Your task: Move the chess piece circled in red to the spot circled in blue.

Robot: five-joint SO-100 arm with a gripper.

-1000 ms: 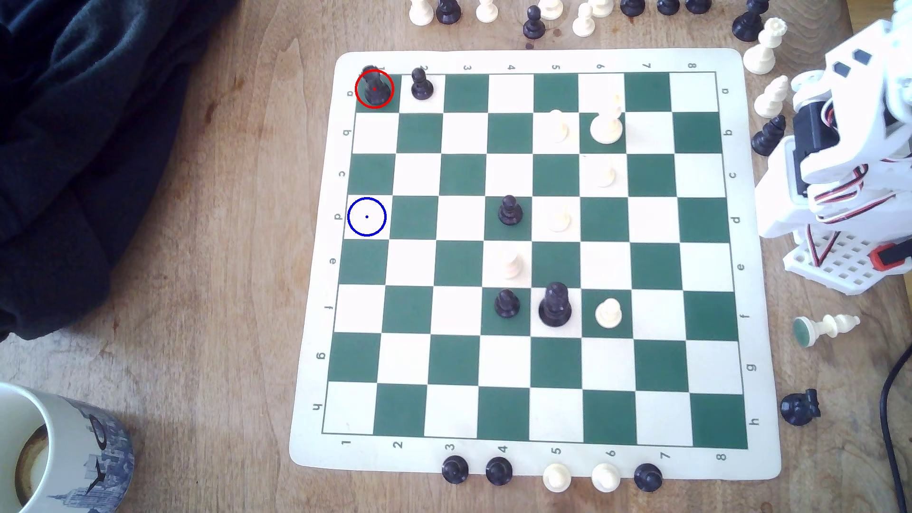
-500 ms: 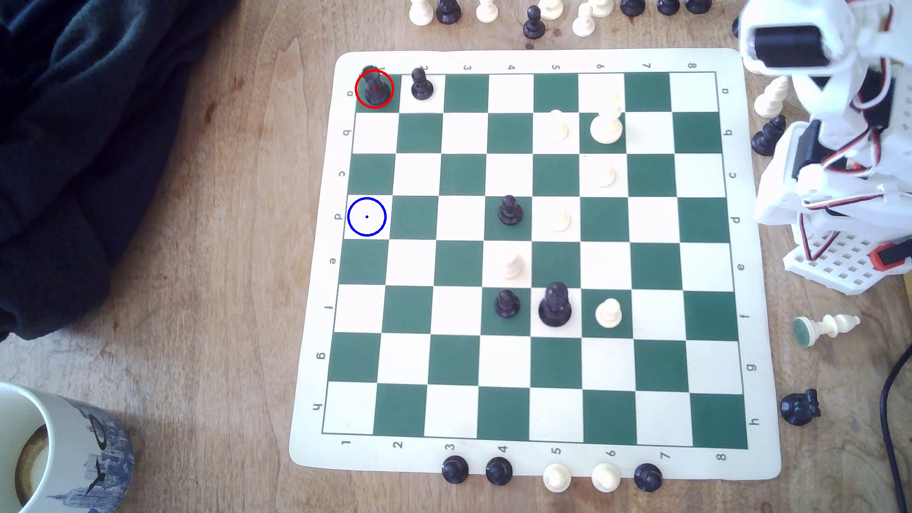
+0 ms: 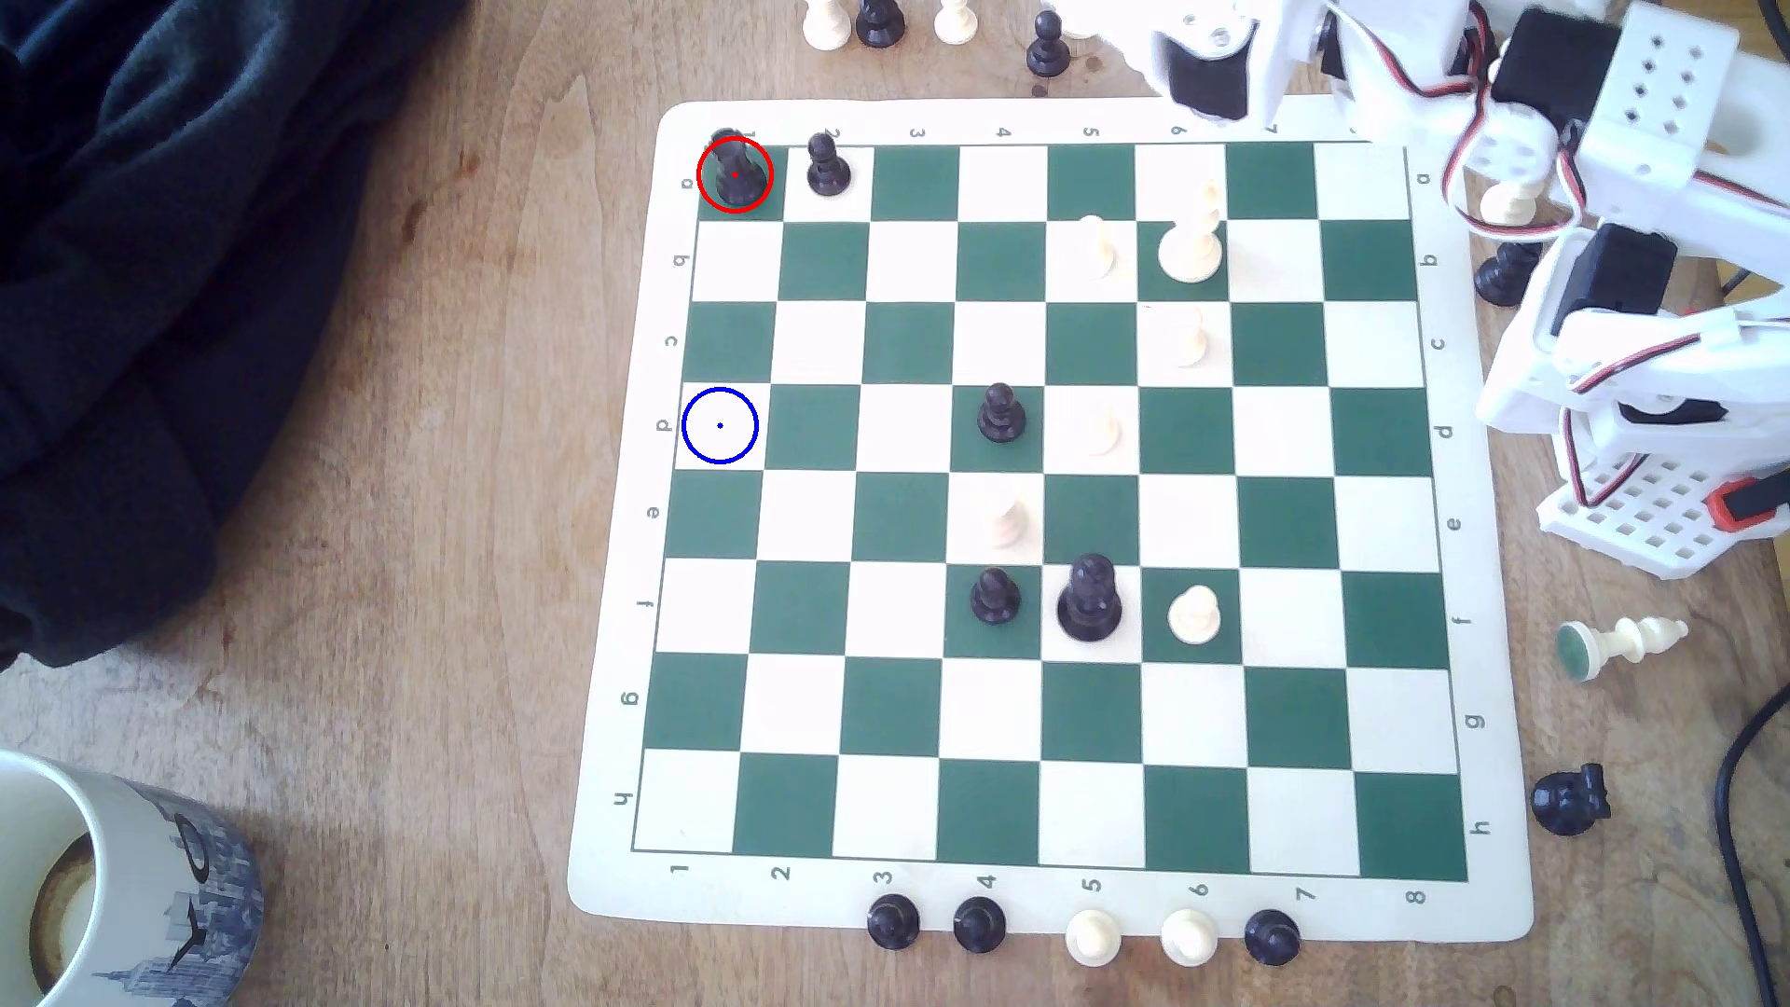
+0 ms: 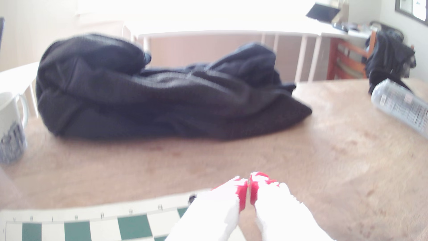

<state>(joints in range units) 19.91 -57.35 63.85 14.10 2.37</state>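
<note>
The chess piece (image 3: 736, 174), a glossy black rook ringed in red, stands on the green corner square at the board's top left in the exterior view. The spot (image 3: 720, 425) is a cream square ringed in blue, three squares below it in the same column. My gripper (image 3: 1177, 58) hangs above the board's top edge near column 6, far to the exterior view's right of the piece. In the wrist view the gripper (image 4: 249, 190) has its red pads (image 4: 242, 192) almost touching, shut with nothing between them.
A black pawn (image 3: 828, 167) stands one square right of the rook. More pieces dot the board's (image 3: 620, 542) middle and line its top and bottom edges. A dark jacket (image 3: 194, 290) lies left of the board, a mug (image 3: 97, 891) at bottom left, a plastic bottle (image 4: 400, 104) on the table.
The arm has swung from the exterior view's right edge up and leftward, and the gripper now reaches over the board's top edge. No chess piece has moved.
</note>
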